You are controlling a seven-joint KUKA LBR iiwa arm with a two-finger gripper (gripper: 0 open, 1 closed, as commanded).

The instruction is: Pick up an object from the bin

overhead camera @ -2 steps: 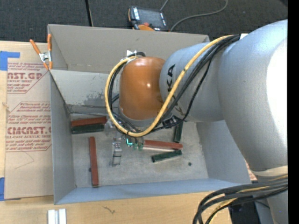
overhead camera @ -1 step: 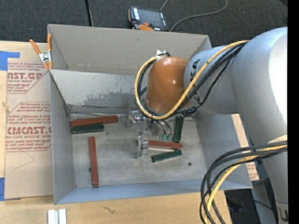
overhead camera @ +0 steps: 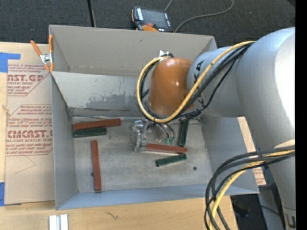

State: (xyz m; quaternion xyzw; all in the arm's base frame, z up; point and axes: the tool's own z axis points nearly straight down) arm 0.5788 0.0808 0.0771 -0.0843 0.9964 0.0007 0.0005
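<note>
Start at the left wall of the bin (overhead camera: 61, 128) and you meet three sticks lying well apart from the gripper. A red-brown stick (overhead camera: 97, 124) lies along the back edge of the floor, and a dark green stick (overhead camera: 90, 132) lies just in front of it, roughly parallel. A long red stick (overhead camera: 96, 166) runs from mid-floor toward the front left corner.

In the middle of the floor the gripper (overhead camera: 139, 138) is down low, under the arm's orange cover (overhead camera: 168, 85). You cannot tell from here whether it is open or closed. Just to its right lies a flat red stick (overhead camera: 167, 148), its left end touching or right beside the gripper (I cannot say which). That makes it the likeliest thing to be picked. A short green stick (overhead camera: 171, 160) lies just in front of it, and another green stick (overhead camera: 183, 132) lies behind it, toward the right wall.

By my reading the task is barely begun. Every stick lies on the floor and nothing is seen held, so the grasp and the lift are both left to do.

As for writing, no stick shows a label you can read. The dark marks on the arm's white casing, right of the cover, are crossed by cables and cannot be read.
</note>
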